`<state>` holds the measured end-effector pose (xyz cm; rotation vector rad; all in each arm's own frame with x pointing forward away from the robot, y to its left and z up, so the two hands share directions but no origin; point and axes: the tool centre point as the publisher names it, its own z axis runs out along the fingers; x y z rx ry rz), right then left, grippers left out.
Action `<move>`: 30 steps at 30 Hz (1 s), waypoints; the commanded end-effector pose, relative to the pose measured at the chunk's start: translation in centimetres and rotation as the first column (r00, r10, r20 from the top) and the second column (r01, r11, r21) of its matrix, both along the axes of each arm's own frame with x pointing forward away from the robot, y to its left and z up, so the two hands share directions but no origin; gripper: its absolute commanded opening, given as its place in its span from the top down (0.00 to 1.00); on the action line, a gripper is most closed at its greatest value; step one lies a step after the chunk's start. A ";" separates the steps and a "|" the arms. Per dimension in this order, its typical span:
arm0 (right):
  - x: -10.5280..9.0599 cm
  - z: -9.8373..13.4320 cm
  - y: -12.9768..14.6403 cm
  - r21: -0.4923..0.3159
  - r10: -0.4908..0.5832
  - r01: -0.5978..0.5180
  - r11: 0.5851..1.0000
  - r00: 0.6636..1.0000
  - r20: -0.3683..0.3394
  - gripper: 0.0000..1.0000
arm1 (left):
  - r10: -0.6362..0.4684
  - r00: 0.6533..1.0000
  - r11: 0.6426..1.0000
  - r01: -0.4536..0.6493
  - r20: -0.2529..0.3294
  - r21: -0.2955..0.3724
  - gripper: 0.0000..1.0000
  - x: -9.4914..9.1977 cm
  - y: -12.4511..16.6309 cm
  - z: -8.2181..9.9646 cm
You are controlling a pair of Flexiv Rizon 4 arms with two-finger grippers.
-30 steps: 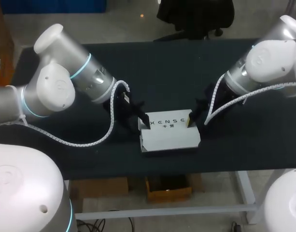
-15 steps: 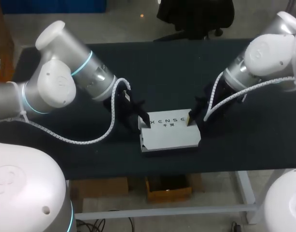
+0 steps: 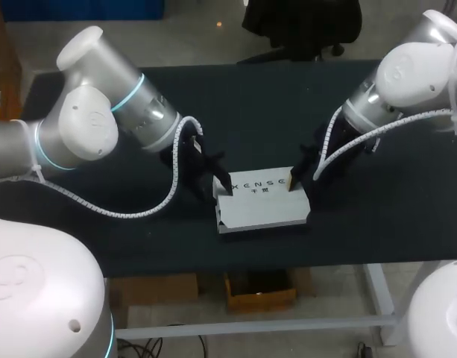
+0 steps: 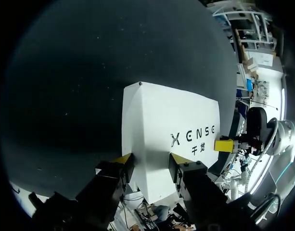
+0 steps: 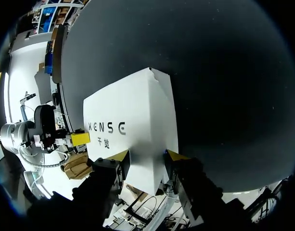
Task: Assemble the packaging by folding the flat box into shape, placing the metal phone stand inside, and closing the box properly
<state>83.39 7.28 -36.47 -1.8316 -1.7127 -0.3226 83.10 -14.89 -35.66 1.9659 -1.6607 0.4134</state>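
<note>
Between left tool [image 3: 224, 183] and right tool [image 3: 291, 183] | white box [image 3: 264, 209], flanked endwise

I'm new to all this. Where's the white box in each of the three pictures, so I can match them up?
Head view: the white box lies mid-way along the dark table, between the left tool and the right tool.
Left wrist view: the white box is at the left tool, stretching ahead.
Right wrist view: the white box is at the right tool, stretching ahead.
Shared landmark: the dark lettering on its top.
</note>
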 end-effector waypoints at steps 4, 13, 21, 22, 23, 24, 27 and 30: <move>0.2 0.1 0.5 0.004 0.005 -0.005 1.000 1.000 -0.019 0.55 | 0.001 1.000 1.000 -0.001 -0.007 0.011 0.52 0.1 -0.7 0.2; 0.1 -0.3 0.1 0.006 0.001 -0.001 1.000 1.000 -0.028 0.55 | 0.005 1.000 1.000 -0.005 -0.012 0.016 0.52 0.0 -0.6 0.0; 0.2 0.2 0.2 0.005 0.001 -0.001 1.000 0.999 -0.033 0.55 | 0.005 1.000 1.000 -0.004 -0.014 0.025 0.52 0.0 -0.8 0.6; 0.2 0.3 0.2 0.005 0.002 -0.002 1.000 0.999 -0.034 0.55 | 0.005 1.000 1.000 -0.004 -0.015 0.026 0.52 0.0 -0.8 0.7; 0.2 0.3 0.2 0.004 0.002 -0.002 1.000 0.999 -0.035 0.55 | 0.005 1.000 1.000 -0.005 -0.016 0.027 0.52 0.0 -0.8 0.7; 0.2 0.4 0.2 0.004 0.002 -0.002 1.000 0.999 -0.037 0.55 | 0.005 1.000 1.000 -0.005 -0.016 0.029 0.52 0.0 -0.8 0.8; 0.2 0.5 0.2 0.003 0.002 -0.002 1.000 0.999 -0.040 0.55 | 0.006 1.000 1.000 -0.005 -0.017 0.030 0.52 0.0 -0.7 0.9; 0.3 0.6 0.2 0.003 0.002 -0.001 1.000 0.999 -0.046 0.56 | 0.004 1.000 1.000 -0.003 -0.022 0.031 0.52 0.1 -0.7 1.0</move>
